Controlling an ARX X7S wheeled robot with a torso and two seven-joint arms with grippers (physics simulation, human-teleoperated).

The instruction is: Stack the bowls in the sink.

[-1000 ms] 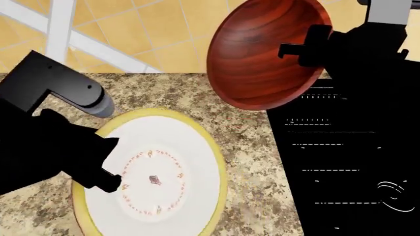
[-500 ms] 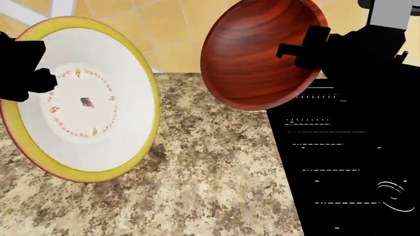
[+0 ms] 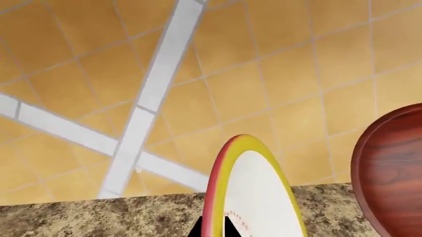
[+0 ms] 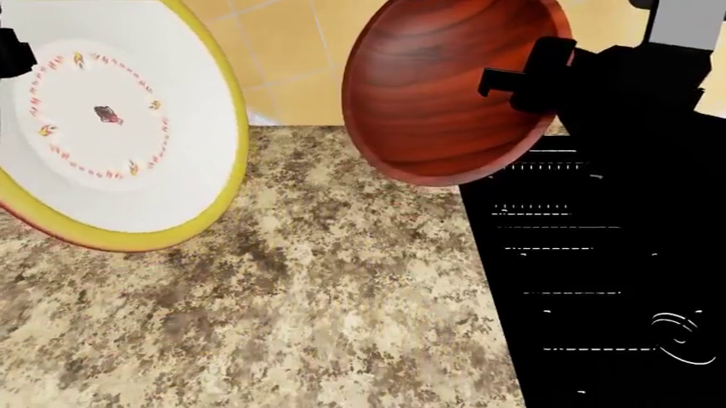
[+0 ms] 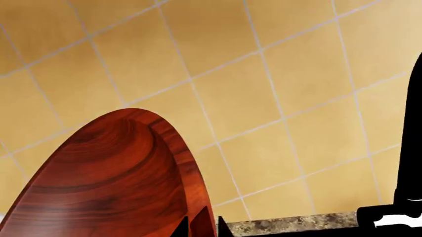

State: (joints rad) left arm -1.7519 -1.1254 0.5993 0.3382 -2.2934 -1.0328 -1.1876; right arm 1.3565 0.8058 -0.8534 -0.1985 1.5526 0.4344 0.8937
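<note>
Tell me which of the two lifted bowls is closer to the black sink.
The deep reddish-brown wood-grain bowl; its lower edge overlaps the sink, unlike the white yellow-rimmed bowl.

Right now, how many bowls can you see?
2. The white bowl is held tilted above the countertop by the left gripper; the wooden bowl is held tilted beside the sink by the right gripper.

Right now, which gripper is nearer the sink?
Right. The right gripper holds the wooden bowl at the sink edge; the left holds the white bowl across the countertop.
</note>
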